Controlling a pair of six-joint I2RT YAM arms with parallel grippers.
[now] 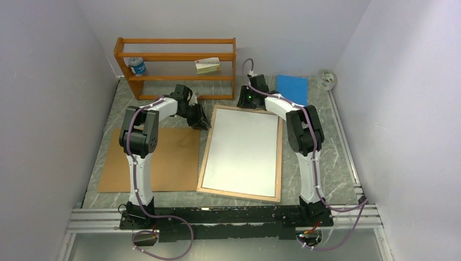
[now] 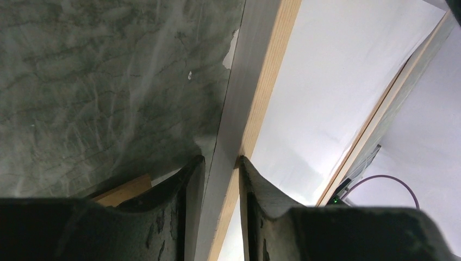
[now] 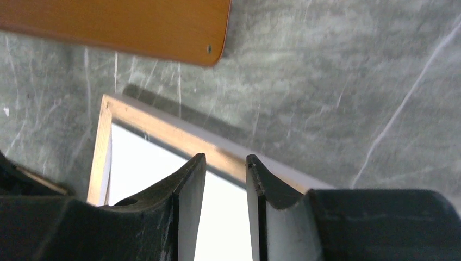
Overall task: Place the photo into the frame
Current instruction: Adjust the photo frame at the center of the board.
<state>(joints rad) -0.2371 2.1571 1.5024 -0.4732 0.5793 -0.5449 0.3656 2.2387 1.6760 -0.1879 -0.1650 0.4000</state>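
Observation:
The frame [image 1: 204,157] lies flat mid-table with its light wood reverse up. Inside it the photo [image 1: 244,152] lies with its plain white reverse up. My left gripper [image 1: 202,124] is at the frame's far left corner. In the left wrist view its fingers straddle the frame's left rail [image 2: 255,81] and close on it [image 2: 222,160], with the white photo [image 2: 337,81] just beyond. My right gripper [image 1: 244,102] is at the frame's far edge. In the right wrist view it stands open [image 3: 225,157] over the photo [image 3: 147,168], its tips at the far rail [image 3: 163,130].
A brown backing board [image 1: 163,157] lies flat left of the frame, under the left arm. An orange shelf rack [image 1: 174,57] holding small items stands at the back, its foot [image 3: 119,24] close to the frame's far corner. A blue pad [image 1: 292,87] and tape roll [image 1: 326,79] sit back right.

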